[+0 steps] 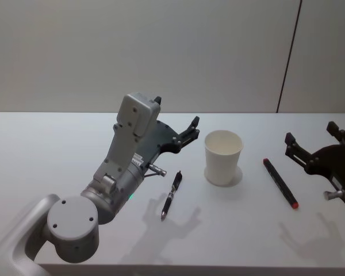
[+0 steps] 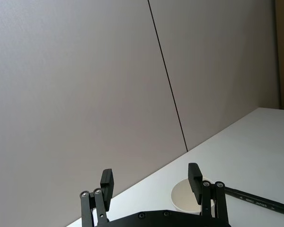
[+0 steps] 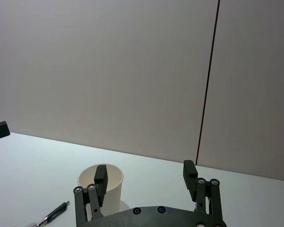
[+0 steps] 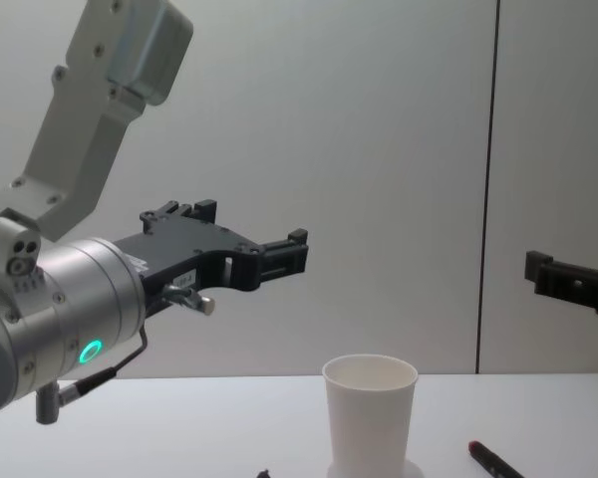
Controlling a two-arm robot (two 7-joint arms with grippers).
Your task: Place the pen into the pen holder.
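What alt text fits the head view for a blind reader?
A white paper cup stands upright on a table, a black pen lying to its left and a red-tipped pen to its right. The open left gripper hovers left of the cup; the open right gripper hangs at the right edge.

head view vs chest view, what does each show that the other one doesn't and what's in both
Head view's own: from above, the black pen and the red-tipped pen lie full length on the table, left and right of the cup.
Chest view's own: from the side, the cup's taper towards its base, and the left gripper raised well clear of the table.
Shared: the cup, the left gripper and the right gripper, both empty, and the red-tipped pen's end.
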